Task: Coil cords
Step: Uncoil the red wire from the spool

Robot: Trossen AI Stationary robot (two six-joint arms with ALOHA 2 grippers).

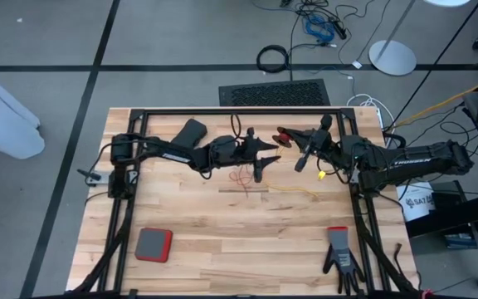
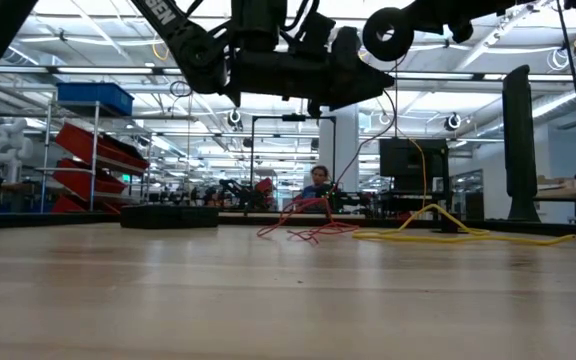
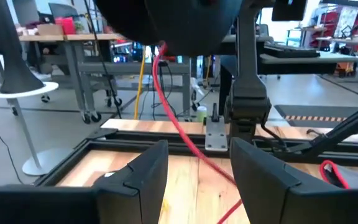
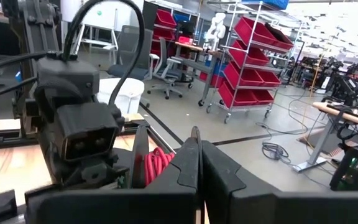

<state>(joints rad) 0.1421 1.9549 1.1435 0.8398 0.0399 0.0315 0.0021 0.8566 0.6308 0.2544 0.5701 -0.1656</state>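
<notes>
My left claw (image 3: pixel 197 177) stood partly open, the reddish-orange cord (image 3: pixel 173 118) running loose between its fingers (ungripped). My right claw (image 4: pixel 199 177) was pressed together on the rim of the red wire spool.

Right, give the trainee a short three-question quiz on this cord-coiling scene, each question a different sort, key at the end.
1. True or false: the left gripper is open.
2. Which thin wiry cord lies nearer the right arm's side of the wooden table? A: the yellow cord. B: the reddish-orange cord.
3. Fill in: the right gripper is ____.

Key:
1. True: its dark fingers stand apart, with the reddish-orange cord running down between them.
2. A.
3. Shut, with its fingers pressed together.
</notes>
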